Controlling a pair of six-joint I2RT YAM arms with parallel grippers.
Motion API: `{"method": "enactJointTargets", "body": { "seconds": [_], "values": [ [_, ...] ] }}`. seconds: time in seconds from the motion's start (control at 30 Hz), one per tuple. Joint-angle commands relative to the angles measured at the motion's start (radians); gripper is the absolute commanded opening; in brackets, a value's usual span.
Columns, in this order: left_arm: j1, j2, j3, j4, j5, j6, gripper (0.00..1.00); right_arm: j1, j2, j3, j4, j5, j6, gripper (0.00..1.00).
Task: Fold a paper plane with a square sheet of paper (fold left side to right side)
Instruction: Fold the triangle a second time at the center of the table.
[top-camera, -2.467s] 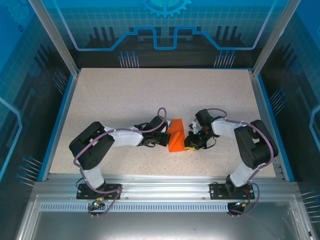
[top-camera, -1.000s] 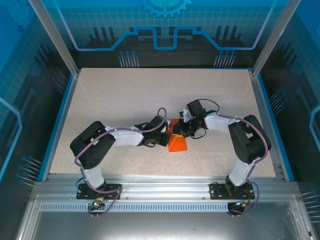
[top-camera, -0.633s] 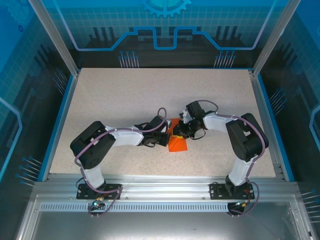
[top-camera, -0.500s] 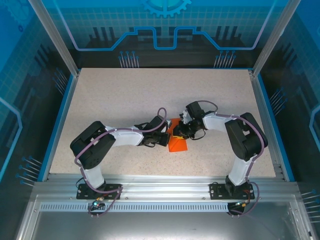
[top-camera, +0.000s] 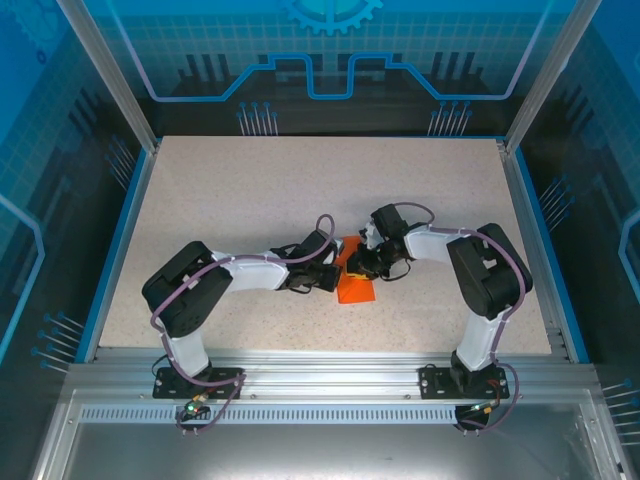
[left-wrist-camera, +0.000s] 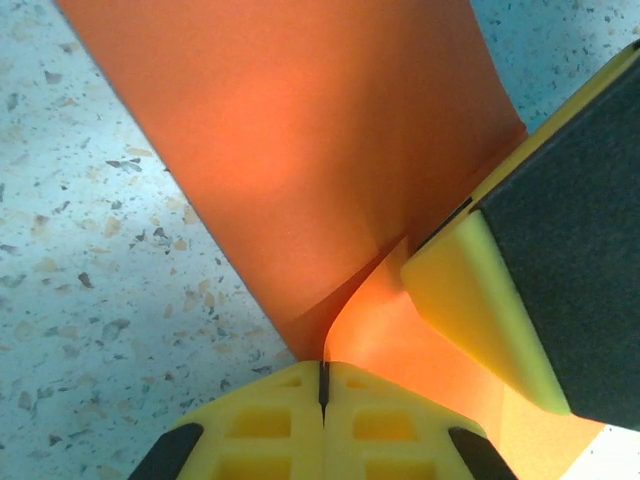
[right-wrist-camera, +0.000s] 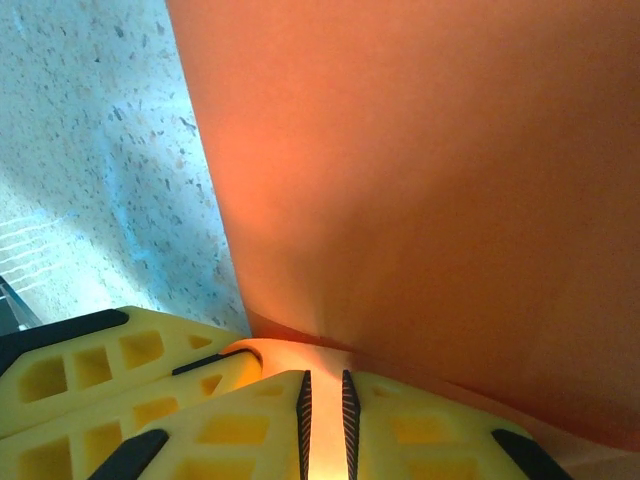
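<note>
Closely, only the left jaw pinches orange paper (top-camera: 355, 290) on speckled table (top-camera: 300, 190).

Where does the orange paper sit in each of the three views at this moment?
Top external: orange paper at table centre, between left hand and right hand.
Left wrist: paper fills top and centre, narrowing into the shut fingers at the bottom edge.
Right wrist: paper covers the upper right, reaching the fingers below.
Shared landmark: the speckled table, left of the paper in both wrist views.
</note>
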Motion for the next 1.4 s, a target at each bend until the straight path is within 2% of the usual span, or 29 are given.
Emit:
{"method": "enactJointTargets", "body": {
  "seconds": [0.0, 0.2, 0.4, 0.5, 0.67, 0.9, 1.1, 1.37],
  "values": [
    [0.01, 0.02, 0.02, -0.02, -0.037, -0.001, 0.0, -0.002, 0.027, -0.018, 0.0, 0.027, -0.014, 0.18],
    [0.011, -0.019, 0.016, -0.027, -0.035, -0.003, 0.02, -0.013, 0.039, -0.052, 0.031, 0.018, 0.002, 0.18],
    [0.014, -0.155, -0.021, -0.06, -0.023, -0.013, 0.37, -0.018, 0.043, -0.066, 0.037, 0.017, 0.003, 0.18],
    [0.014, -0.232, -0.055, -0.051, 0.028, -0.019, 0.44, -0.019, 0.044, -0.066, 0.042, 0.016, 0.003, 0.18],
    [0.007, -0.298, -0.122, 0.048, 0.216, -0.03, 0.43, -0.021, 0.042, -0.066, 0.042, 0.017, 0.005, 0.18],
    [-0.036, -0.185, -0.08, 0.112, 0.356, -0.031, 0.39, -0.023, 0.044, -0.066, 0.04, 0.016, 0.005, 0.18],
    [-0.049, -0.064, -0.015, 0.095, 0.372, -0.017, 0.38, -0.022, 0.044, -0.066, 0.03, 0.016, 0.001, 0.18],
    [-0.05, -0.011, -0.013, 0.034, 0.344, -0.004, 0.37, -0.024, 0.045, -0.065, 0.022, 0.017, -0.001, 0.18]
  ]
}}
